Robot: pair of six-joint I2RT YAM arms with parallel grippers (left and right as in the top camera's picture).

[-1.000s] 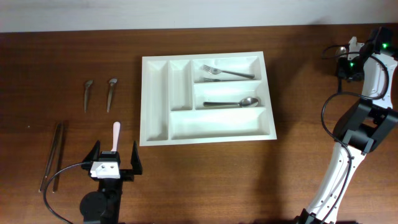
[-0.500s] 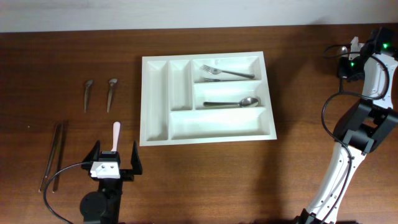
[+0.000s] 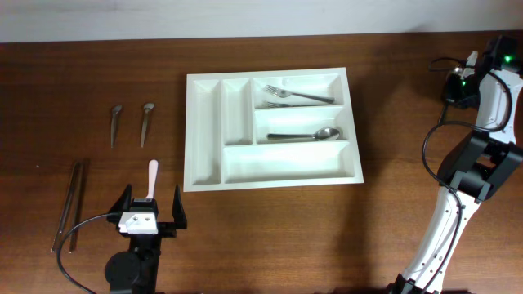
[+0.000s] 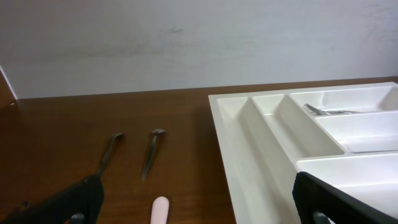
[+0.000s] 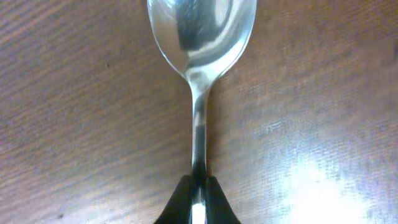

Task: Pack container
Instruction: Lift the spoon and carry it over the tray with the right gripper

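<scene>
The white cutlery tray [image 3: 272, 129] lies mid-table; it also shows in the left wrist view [image 4: 261, 155]. Its top long compartment holds forks [image 3: 298, 96] and its middle one a spoon [image 3: 306, 135]. My left gripper [image 3: 150, 209] is open near the front left, its fingers either side of a pink-handled utensil [image 3: 152, 177], seen too in the left wrist view [image 4: 160, 210]. My right gripper [image 5: 198, 199] is shut on the handle of a metal spoon [image 5: 200, 37] at the far right edge [image 3: 458, 77], close over the table.
Two small spoons [image 3: 115, 122] [image 3: 146, 121] lie left of the tray. Metal tongs [image 3: 69, 204] lie at the front left. The right arm's base and cable [image 3: 458, 188] stand at the right side.
The right wrist has shifted slightly to the right at the far right edge. The left arm has not moved.
</scene>
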